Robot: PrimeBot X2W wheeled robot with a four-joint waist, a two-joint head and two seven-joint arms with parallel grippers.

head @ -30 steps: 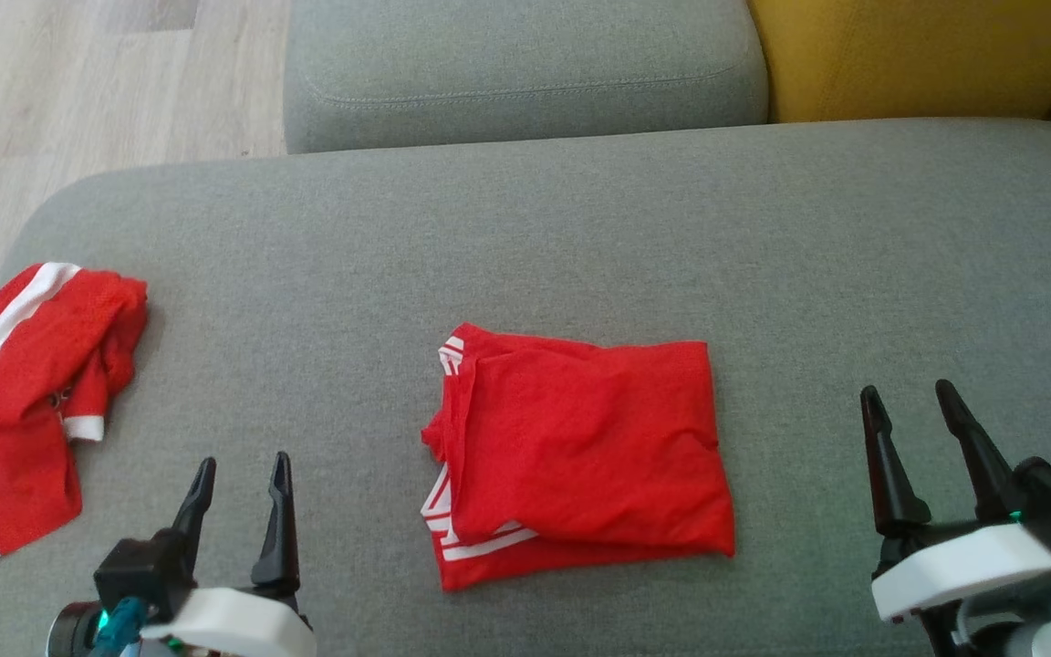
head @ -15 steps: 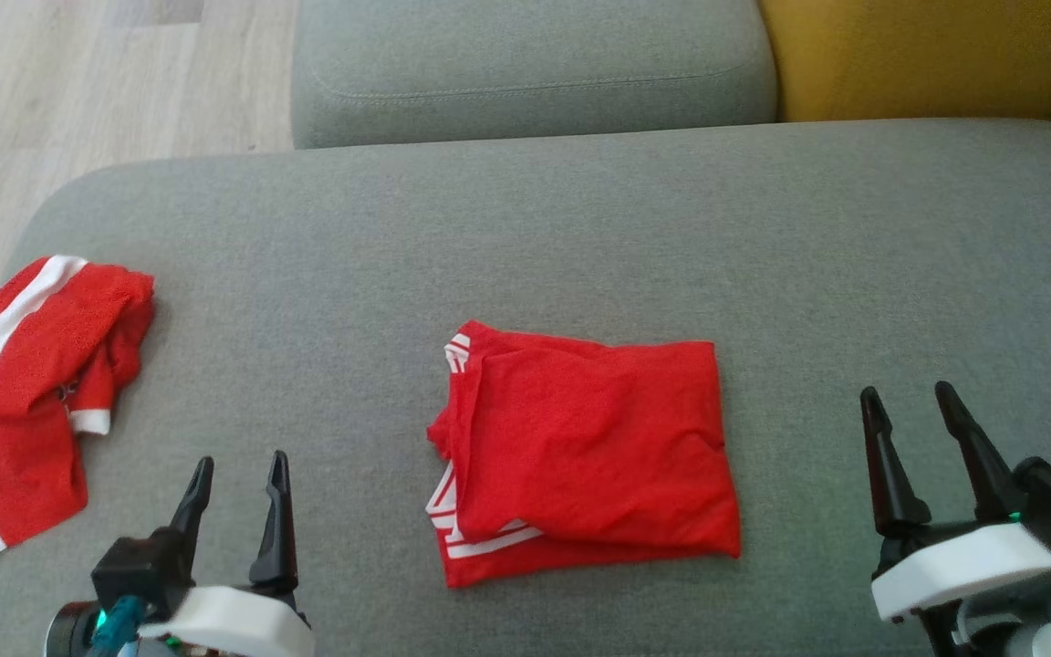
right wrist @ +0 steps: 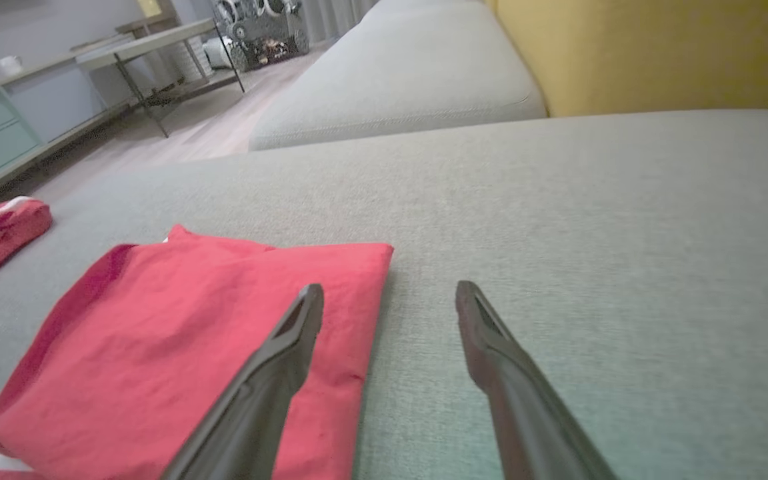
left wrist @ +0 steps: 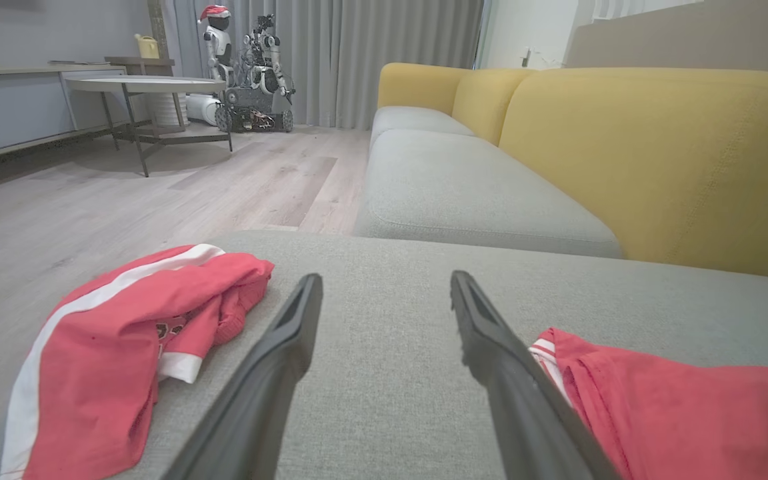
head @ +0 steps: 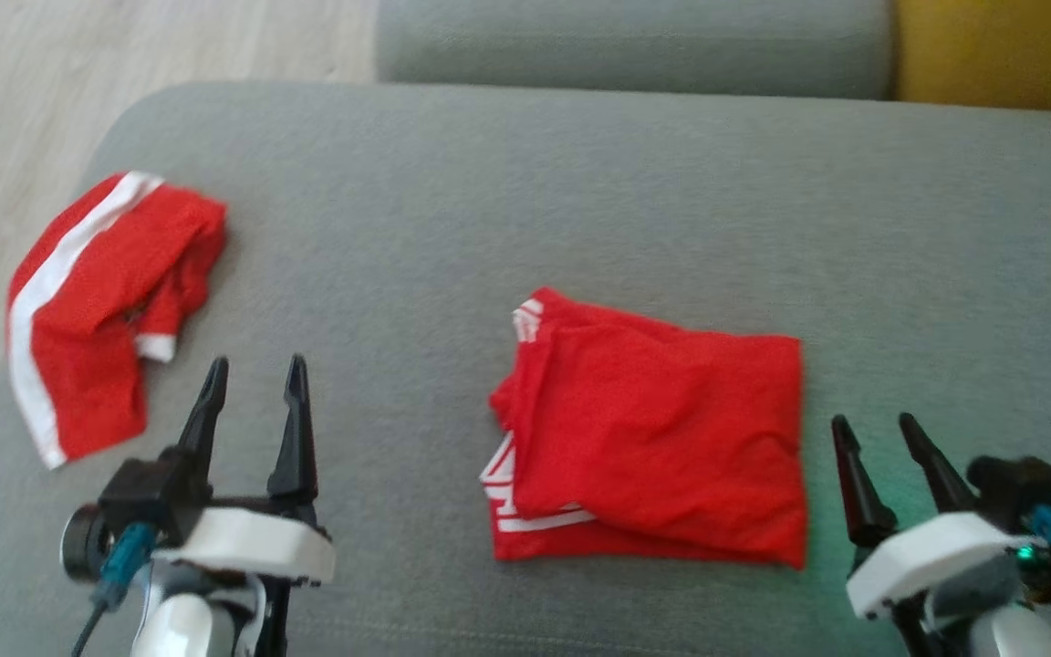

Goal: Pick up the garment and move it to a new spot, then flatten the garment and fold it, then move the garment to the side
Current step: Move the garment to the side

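Observation:
A red garment (head: 653, 438) with white stripes lies folded into a rough rectangle on the grey sofa seat (head: 580, 210), in the middle of the head view. It also shows as the red garment (right wrist: 177, 347) at the left of the right wrist view and the red garment (left wrist: 677, 413) at the lower right of the left wrist view. My left gripper (head: 256, 374) hovers open to its left, nothing between the fingers. My right gripper (head: 877, 426) hangs open just off its right edge, also holding nothing. A second red garment (head: 101, 301) with a white stripe lies crumpled near the seat's left end.
The seat's rounded left edge drops to a wooden floor (left wrist: 124, 193). Another grey cushion (left wrist: 464, 193) and yellow backrests (left wrist: 657, 153) lie beyond. A round table (left wrist: 144, 87), a cabinet and another robot (left wrist: 251, 73) stand far across the room.
The head camera has shifted, so everything sits further right and higher in the picture. Both grippers stay open; the garments have not moved on the seat.

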